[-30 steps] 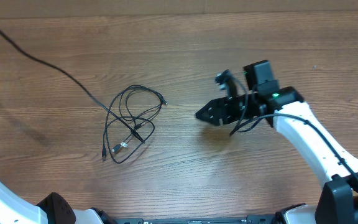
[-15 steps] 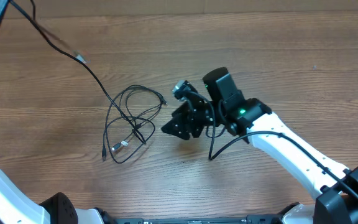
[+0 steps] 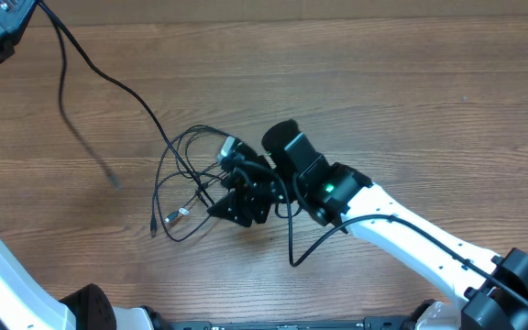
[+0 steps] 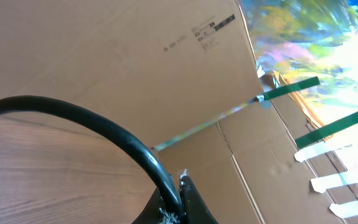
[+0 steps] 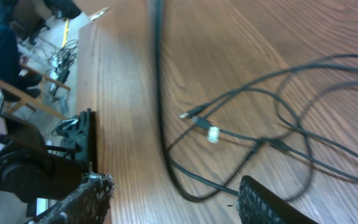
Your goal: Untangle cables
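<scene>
Wood table (image 3: 411, 101) carries the white right arm (image 3: 411, 243). The cables (image 3: 177, 174) lie in loose loops on it, between and just ahead of the right gripper's (image 5: 179, 202) fingers (image 5: 86, 199), which are spread wide. The left gripper (image 4: 180, 198) has its fingers pinched tight on one cable (image 4: 104, 127), which arcs away from them down to the loops

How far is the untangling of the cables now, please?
Looks done: the left gripper is shut on one cable, raised away from the bundle. In hand: the open right gripper hovers over the bundle. Left: its loops are not yet separated.
</scene>
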Available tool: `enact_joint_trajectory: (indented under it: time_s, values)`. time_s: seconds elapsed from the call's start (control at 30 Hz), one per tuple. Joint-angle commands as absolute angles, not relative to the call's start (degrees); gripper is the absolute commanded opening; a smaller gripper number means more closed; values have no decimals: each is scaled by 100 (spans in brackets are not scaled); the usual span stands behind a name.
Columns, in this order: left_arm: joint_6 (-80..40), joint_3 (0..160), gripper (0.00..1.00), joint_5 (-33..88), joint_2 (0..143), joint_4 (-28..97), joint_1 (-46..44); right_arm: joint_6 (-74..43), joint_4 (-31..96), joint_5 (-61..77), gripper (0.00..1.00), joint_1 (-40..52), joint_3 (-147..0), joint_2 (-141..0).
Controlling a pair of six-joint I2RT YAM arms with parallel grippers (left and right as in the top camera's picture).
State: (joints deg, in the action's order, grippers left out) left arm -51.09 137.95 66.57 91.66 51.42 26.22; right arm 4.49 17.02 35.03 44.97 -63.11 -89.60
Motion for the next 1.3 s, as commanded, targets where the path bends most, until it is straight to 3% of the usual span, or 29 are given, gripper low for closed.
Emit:
enact_joint_trajectory:
  time_s: [0.0,0.37,0.43,0.67,0.7,0.9,1.27]
  values:
    - [-5282,13810,4,7026,9166,5103,2567,432,1531,3428,63,4748,-6381,-8956]
    - [-5448,13812,4,7529,9166,5068,2567,84,1308,2165,56,5019,-6381,-8982]
    - [-5446,13812,4,7544,9166,5068,2567,60,1310,2174,49,5019,-6381,-8982]
    - [-5441,13812,4,7544,9166,5070,2567,-224,1260,2740,6,5019,-6381,-8982]
    - [-5441,13812,4,7544,9166,5070,2567,-338,1273,2751,4,5019,-6381,-8984]
    - [-5151,13812,4,7321,9166,5074,2567,-681,1570,3052,4,5019,-6381,-8978]
    - [-4567,13810,4,6528,9188,5271,2567,-1848,987,5741,4,5009,-7238,-8213]
